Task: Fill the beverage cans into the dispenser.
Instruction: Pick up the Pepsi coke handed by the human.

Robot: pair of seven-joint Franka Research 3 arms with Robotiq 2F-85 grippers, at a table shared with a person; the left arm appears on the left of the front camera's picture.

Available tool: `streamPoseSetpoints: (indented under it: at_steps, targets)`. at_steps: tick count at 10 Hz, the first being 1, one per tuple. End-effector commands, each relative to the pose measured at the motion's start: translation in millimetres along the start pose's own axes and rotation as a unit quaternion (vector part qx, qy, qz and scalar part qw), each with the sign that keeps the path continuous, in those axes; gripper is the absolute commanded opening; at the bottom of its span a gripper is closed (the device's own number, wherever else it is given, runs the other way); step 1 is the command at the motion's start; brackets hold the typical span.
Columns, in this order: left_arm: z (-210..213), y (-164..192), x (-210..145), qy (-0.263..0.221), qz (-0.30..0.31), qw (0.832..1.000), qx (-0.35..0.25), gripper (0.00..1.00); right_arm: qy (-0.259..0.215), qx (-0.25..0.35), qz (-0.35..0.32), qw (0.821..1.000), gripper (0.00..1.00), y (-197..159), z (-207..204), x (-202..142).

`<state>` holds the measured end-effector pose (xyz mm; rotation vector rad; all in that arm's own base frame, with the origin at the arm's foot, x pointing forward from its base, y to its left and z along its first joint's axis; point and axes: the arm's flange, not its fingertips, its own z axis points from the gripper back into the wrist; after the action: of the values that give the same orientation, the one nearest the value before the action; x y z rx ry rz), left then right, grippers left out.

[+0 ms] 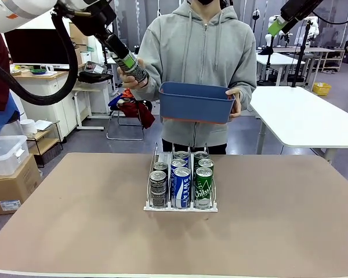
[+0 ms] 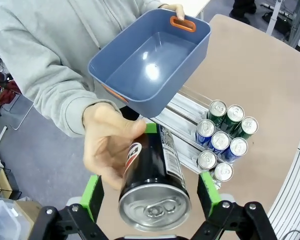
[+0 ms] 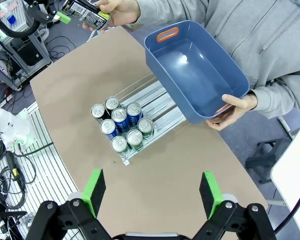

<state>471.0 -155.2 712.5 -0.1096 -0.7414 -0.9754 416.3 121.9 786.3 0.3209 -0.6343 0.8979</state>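
The dispenser (image 1: 180,205) stands mid-table, a clear three-lane rack holding several beverage cans (image 1: 181,179) in dark grey, blue and green. Its bare rails (image 2: 182,122) and the cans' silver tops (image 2: 220,141) also appear from above in the left wrist view. Another dark can (image 2: 152,175) lies between the fingers of my left gripper (image 2: 150,192), which is open with gaps at both pads. A person's hand (image 2: 107,142) grips that can. This happens high up at the far left (image 1: 130,65). My right gripper (image 3: 152,192) hangs open and empty high up at the far right.
The person at the far side holds an empty blue tub (image 1: 196,103) in the other hand, above the table's far edge. The brown tabletop (image 1: 278,220) is bare around the rack. A white table (image 1: 304,116) stands behind on the right, boxes (image 1: 8,174) on the left.
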Motion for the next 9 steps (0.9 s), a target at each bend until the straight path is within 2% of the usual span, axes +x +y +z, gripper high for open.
streamPoseSetpoints:
  at_steps: [1, 5, 6, 7, 8, 9]
  targets:
    - [-11.9, 3.8, -5.1, -0.015, -0.006, 1.0, 0.01, 1.0, -0.001, 0.003, 0.001, 1.0, 1.0, 0.6, 0.2, -1.6]
    - [-4.4, 1.6, -0.8, -0.002, 0.0, 1.0, 0.003, 1.0, -0.001, 0.003, 0.001, 1.0, 1.0, 0.6, 0.2, -1.6]
    - [-9.0, 3.5, 0.4, -0.005, 0.002, 1.0, 0.005, 0.63, -0.001, 0.003, 0.001, 1.0, 1.0, 0.6, 0.2, -1.6]
    - [-6.7, 3.9, 1.2, -0.001, 0.007, 1.0, 0.001, 0.41, -0.001, 0.003, 0.001, 1.0, 1.0, 0.6, 0.2, -1.6]
    - [-4.6, 4.4, 0.5, -0.006, 0.008, 1.0, 0.0, 0.04, -0.001, 0.003, 0.001, 1.0, 1.0, 0.6, 0.2, -1.6]
    - [-3.7, 2.4, -0.6, -0.008, 0.014, 1.0, 0.001, 0.0, -0.001, 0.003, 0.001, 1.0, 1.0, 0.6, 0.2, -1.6]
